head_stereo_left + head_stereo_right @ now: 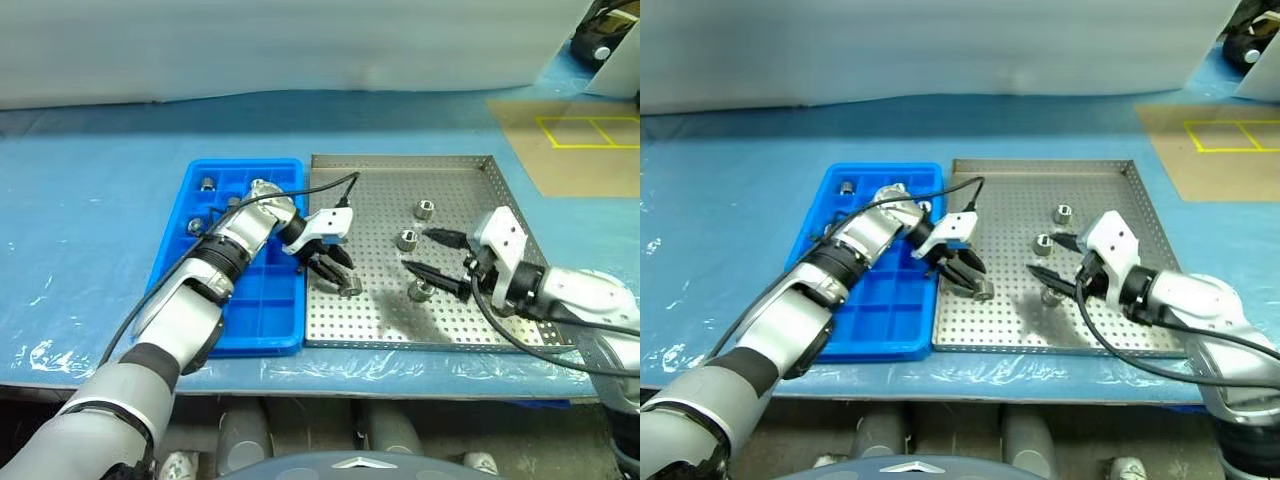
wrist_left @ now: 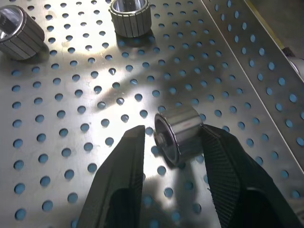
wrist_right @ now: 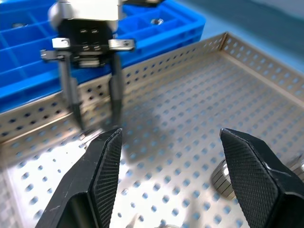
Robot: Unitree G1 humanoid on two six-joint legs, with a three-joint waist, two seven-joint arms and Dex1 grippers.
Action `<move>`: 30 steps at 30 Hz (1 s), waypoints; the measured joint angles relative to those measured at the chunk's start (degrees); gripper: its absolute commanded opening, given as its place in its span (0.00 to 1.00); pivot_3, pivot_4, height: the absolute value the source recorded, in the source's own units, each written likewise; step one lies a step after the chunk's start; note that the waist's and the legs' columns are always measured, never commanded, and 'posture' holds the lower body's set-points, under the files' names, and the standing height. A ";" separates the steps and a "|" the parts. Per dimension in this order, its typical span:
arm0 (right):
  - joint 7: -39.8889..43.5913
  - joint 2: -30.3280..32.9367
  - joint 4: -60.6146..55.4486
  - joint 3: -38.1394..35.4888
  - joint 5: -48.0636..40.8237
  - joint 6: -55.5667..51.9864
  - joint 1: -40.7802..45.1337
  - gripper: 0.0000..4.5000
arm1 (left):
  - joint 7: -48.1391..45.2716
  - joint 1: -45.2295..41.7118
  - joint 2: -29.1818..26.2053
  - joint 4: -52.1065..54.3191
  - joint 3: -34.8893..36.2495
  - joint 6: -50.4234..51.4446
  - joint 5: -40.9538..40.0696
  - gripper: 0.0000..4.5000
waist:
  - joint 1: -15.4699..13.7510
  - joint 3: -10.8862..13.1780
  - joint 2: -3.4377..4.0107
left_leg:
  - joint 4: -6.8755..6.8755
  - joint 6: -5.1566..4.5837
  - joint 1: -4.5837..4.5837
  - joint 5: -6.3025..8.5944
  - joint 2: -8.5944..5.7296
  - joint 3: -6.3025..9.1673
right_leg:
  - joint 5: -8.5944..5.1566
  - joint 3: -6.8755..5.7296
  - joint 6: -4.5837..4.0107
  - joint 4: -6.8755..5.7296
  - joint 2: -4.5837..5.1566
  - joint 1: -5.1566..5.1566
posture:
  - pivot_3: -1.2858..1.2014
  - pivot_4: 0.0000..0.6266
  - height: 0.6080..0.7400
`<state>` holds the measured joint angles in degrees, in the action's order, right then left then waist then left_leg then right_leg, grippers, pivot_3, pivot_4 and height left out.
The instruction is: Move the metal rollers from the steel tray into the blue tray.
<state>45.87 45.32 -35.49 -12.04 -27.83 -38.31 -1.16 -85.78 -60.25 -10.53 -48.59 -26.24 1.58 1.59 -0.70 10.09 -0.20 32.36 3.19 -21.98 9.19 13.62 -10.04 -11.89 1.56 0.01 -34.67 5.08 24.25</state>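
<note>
Nearest the robot on the steel tray, the right gripper hangs over the tray's right half with its two black fingers spread wide and nothing between them; one of the metal rollers lies just under its tips. Two more rollers stand a little farther back, one near the tray's middle and one beyond it. Toward the steel tray's left edge, the left gripper reaches in from over the blue tray, pointing down and to the right. Its fingers are partly apart and straddle a roller that lies on its side on the perforated floor, its axis running across the gap from finger to finger. In the left wrist view one finger looks about touching the roller's end, while the other stands just clear, so the roller is bracketed but, by my reading, not yet clamped. The left arm is plainly the nearer one to this piece, and closing on it looks like the step in hand. Farthest left, the blue tray already holds several rollers in its back cells.
</note>
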 measured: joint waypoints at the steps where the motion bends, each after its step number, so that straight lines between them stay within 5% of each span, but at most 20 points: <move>1: 0.15 0.35 -1.26 -0.22 -0.66 -0.87 -1.51 0.75 | 0.12 -0.34 0.61 -1.11 0.27 -0.40 0.02 0.43 | 0.05 0.00 -0.01 | 0.00 0.00 0.00 0.00 0.01 0.00 | 0.00 0.00 0.00 0.00 0.00 0.00 | 0.31 0.24 1.00; 30: -5.56 1.06 -2.37 -0.54 0.99 0.23 -3.28 0.75 | -6.48 -0.17 -2.87 -1.53 -4.95 -9.25 2.61 0.43 | 3.30 -0.02 0.00 | -0.04 -0.06 0.00 0.05 0.05 -0.03 | -0.12 0.00 0.21 0.01 -0.06 0.09 | 0.31 0.24 1.00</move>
<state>40.31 46.38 -37.86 -12.59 -26.84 -38.08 -4.45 -92.26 -60.41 -13.40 -50.12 -31.19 -7.67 4.20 2.61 10.06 -0.21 32.32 3.13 -21.98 9.24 13.66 -10.06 -12.00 1.56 0.22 -34.66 5.02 24.34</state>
